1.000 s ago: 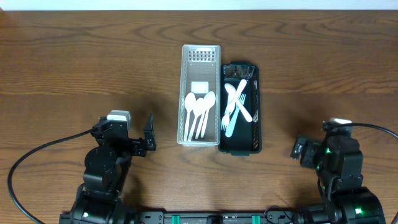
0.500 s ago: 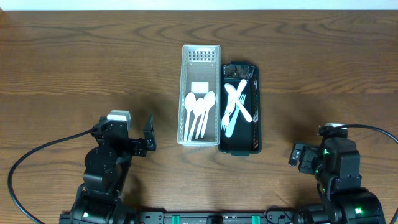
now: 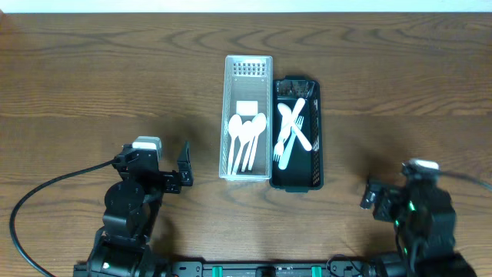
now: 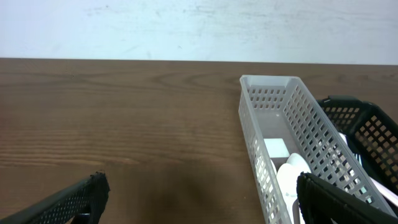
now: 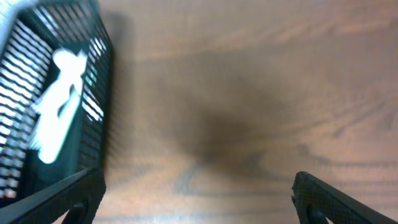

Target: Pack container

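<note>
Gaping empty are left tool [image 4: 199,193] and right tool [image 5: 196,186], the latter's view blurred.

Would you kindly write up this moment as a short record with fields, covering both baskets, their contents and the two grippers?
surface: wooden table
clear basket: mid-table, on the left arm's side of the black basket
clear basket contents: white spoons, small white block
black basket: alongside the clear basket
black basket contents: white and light-blue cutlery lying crossed, forks among it
left gripper: open, empty, off the baskets
right gripper: open, empty, off the baskets; its wrist view is blurred
</note>
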Controlling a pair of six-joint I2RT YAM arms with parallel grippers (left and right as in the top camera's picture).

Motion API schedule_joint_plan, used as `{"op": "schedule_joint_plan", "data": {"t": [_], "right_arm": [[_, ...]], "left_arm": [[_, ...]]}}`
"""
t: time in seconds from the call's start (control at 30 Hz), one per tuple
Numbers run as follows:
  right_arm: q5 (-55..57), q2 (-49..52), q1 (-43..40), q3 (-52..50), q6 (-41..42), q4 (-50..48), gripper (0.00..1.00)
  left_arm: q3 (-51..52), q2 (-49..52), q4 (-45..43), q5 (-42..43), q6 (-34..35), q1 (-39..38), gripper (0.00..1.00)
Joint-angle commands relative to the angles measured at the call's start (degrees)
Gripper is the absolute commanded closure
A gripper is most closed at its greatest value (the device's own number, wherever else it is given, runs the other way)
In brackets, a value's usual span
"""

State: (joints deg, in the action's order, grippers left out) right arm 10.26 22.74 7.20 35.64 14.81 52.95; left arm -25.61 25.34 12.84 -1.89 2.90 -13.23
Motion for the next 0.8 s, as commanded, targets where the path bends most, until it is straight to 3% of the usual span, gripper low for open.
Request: {"op": "schedule_joint_plan", "data": {"t": [0.0, 0.2, 0.57, 0.63, 0.77], "right_arm": [[-1.0, -8.5, -0.3, -1.5, -2.8, -0.1, 0.01], [-1.6, -19.0, -1.0, -11.6, -8.8, -13.3, 0.01], [-2.1, -20.4, -1.2, -32.5, -15.3, -51.3, 0.01], [-2.2, -21.4, -1.2, -35.3, -15.3, -53.7, 0.01], [-6.1, -22.4, -1.2, -35.3, -15.3, -49.0, 0.01]], "left_arm": [[0.2, -0.3, 0.0, -0.1, -0.7, -0.2, 0.02], [0.2, -0.3, 0.0, -0.1, -0.7, -0.2, 0.02], [0.2, -0.3, 0.0, -0.1, -0.7, -0.2, 0.02], [0.2, -0.3, 0.0, -0.1, -0.7, -0.2, 0.02], [0.2, -0.3, 0.0, -0.1, -0.7, -0.2, 0.02]]}}
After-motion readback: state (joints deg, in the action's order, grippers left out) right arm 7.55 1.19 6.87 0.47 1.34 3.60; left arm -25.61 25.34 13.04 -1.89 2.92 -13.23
